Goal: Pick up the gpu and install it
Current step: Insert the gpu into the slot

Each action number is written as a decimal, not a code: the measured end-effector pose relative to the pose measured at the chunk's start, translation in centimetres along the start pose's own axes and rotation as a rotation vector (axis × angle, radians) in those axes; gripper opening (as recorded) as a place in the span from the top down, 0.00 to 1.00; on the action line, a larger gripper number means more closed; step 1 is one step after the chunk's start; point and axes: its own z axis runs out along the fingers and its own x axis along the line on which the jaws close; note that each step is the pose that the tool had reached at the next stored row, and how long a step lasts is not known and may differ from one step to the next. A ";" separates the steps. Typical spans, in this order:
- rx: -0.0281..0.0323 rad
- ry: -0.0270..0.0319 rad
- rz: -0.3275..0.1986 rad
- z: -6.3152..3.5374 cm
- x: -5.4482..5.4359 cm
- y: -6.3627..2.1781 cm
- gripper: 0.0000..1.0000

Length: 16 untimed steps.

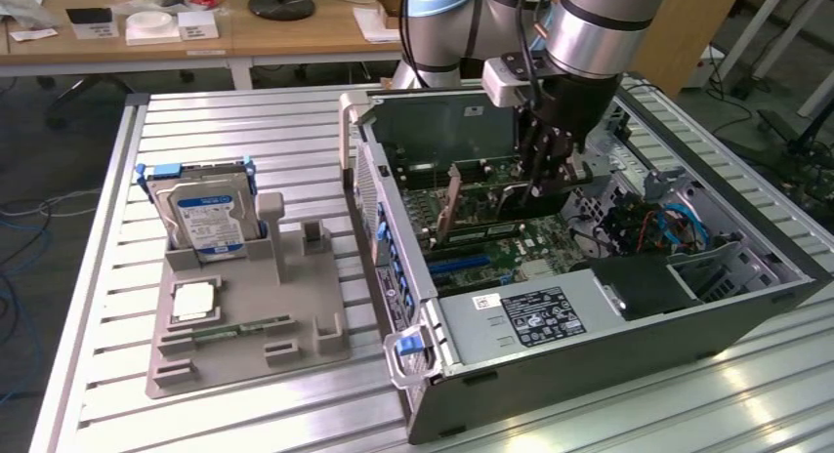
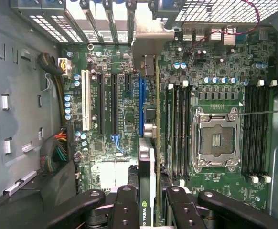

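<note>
Inside an open computer case [image 1: 729,307], the robot arm's gripper [image 2: 151,207] pinches the gpu [image 2: 147,167] between its two black fingers [image 2: 125,206], one pressed against each face of the thin card, the jaws standing partly apart only by the card's thickness. In the wrist view the gpu is seen edge-on, held upright over the green motherboard [image 2: 105,162], running alongside a blue expansion slot [image 2: 141,102], with its pale metal bracket [image 2: 151,33] up against the slot openings in the case's rear wall. Whether the card's lower edge is seated in the slot cannot be told. Just beside the card lie black memory slots [image 2: 179,129] and the bare processor socket [image 2: 215,138]. In the exterior view the gripper [image 1: 548,175] reaches down into the case with the gpu's dark face [image 1: 528,204] below it. On the exterior view's left, well apart on the slatted metal table [image 1: 195,121], a hard drive [image 1: 206,219] stands upright in a grey holder [image 1: 248,326].
</note>
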 end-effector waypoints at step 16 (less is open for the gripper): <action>0.0000 0.0000 0.000 0.34 0.0 0.00 0.73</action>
